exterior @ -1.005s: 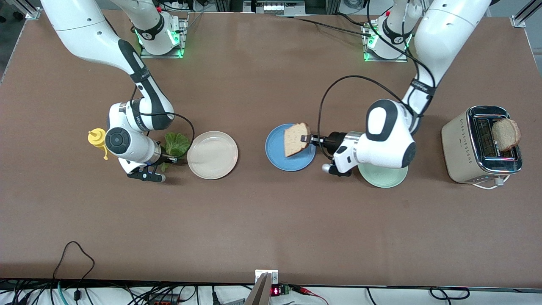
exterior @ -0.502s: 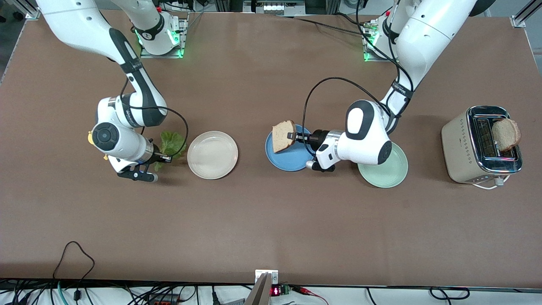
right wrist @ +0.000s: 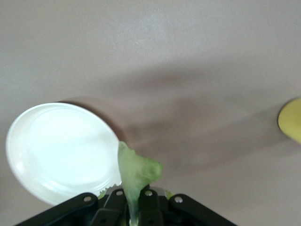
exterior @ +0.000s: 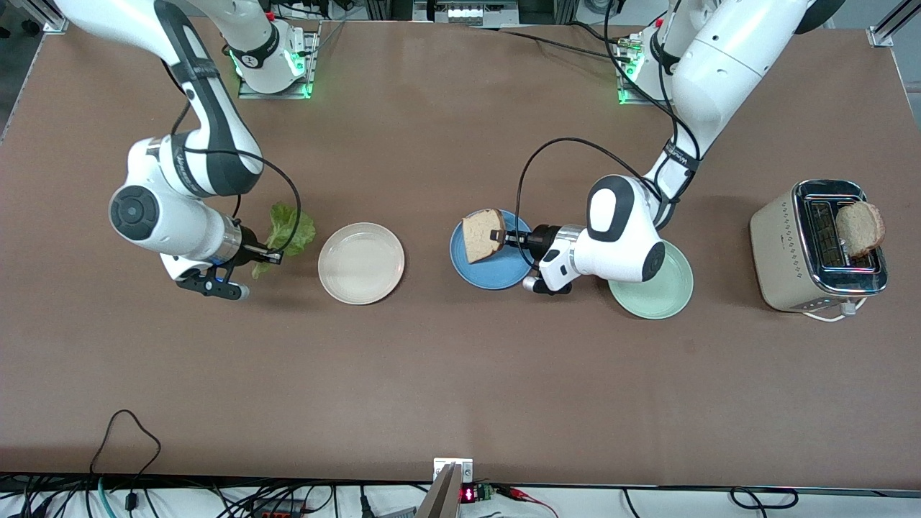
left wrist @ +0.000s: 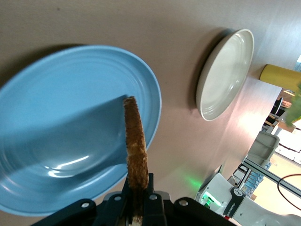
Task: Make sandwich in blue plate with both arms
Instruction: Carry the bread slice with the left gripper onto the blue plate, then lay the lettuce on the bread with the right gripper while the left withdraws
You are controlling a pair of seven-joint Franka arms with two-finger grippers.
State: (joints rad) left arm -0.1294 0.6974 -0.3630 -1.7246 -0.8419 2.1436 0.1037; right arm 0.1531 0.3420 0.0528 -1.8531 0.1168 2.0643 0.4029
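No writing is readable. The left gripper (exterior: 504,237) pinches 1 bread slice (exterior: 482,234) above the blue plate (exterior: 496,273); the right gripper (exterior: 272,255) clamps a lettuce leaf (exterior: 288,226) beside the cream plate (exterior: 361,263).

Bright overhead light, soft shadows; glare whitens the cream plate (right wrist: 59,150) in the blurry right wrist view.

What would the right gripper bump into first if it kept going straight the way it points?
Probably the table top. The right gripper, shut on the lettuce leaf, points almost straight down, and the table top is next in line.
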